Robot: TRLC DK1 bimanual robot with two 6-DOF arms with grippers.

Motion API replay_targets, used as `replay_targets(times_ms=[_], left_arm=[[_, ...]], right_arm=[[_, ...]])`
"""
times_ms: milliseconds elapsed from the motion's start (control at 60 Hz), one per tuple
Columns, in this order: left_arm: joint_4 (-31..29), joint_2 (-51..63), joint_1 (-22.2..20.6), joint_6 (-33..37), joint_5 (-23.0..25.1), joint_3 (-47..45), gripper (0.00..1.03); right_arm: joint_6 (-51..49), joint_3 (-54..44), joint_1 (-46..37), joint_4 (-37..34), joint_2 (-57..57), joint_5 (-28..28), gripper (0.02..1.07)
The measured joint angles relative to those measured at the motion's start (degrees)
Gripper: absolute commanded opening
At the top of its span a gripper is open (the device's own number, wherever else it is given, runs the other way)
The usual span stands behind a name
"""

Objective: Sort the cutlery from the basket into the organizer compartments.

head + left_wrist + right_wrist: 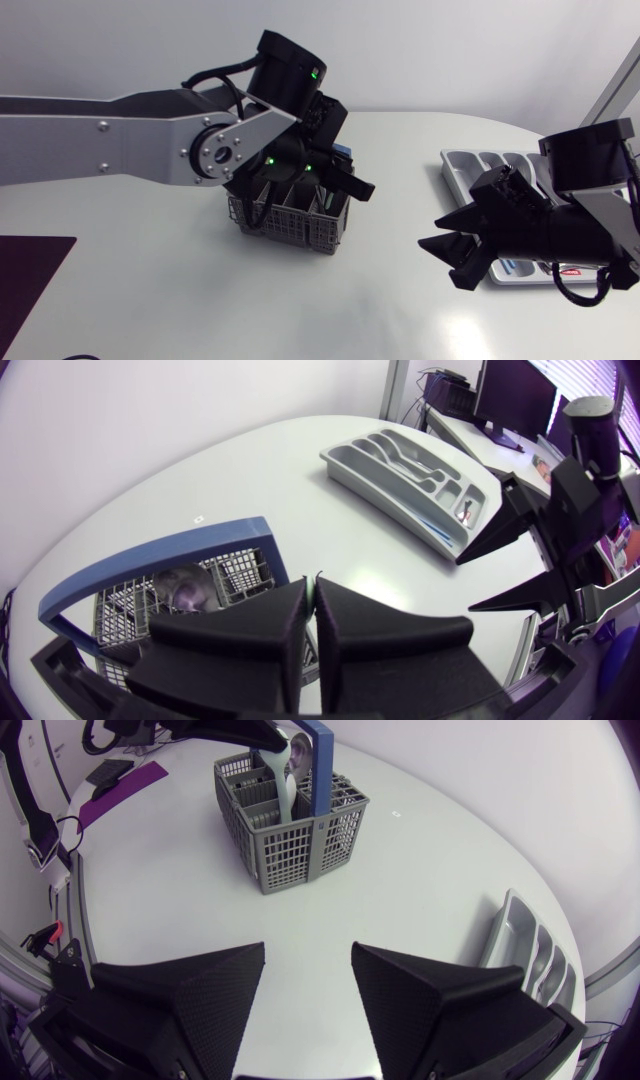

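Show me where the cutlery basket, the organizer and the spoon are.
basket (300, 850), right wrist view, grey mesh side wall.
organizer (380, 495), left wrist view, outer side wall.
spoon (298, 748), right wrist view, its bowl.

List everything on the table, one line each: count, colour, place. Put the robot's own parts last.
Cutlery basket: one, grey mesh with a blue handle, mid-table under the left arm.
Spoon: one, pale green, standing in the basket close to the left claw.
Organizer: one, grey, several compartments, at the table's right side, partly hidden by the right arm.
Mat: one, dark purple, at the table's left edge.
Table: one, white.
Left claw: one, black, shut, over the basket.
Right claw: one, black, open, beside the organizer, pointing toward the basket.
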Motion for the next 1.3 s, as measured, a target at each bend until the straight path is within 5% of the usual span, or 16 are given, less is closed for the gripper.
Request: replay_targets(times_ms=[450,850,1300], left_arm=[[-2.78,-9.44,0.22,9.92,16.92,-1.09,0.03],[-14.80,-6.25,3.19,19.80,35.30,2.16,0.03],[-19.96,-3.93,3.48,22.53,46.82,6.05,0.03]], right_arm=[[-3.28,0.00,-2.21,-0.39,-3.28,-8.48,0.66],[-9.97,0.61,-6.01,-3.50,-3.15,-19.28,0.66],[-12.50,2.01,1.57,-3.50,-4.55,-21.94,0.61]])
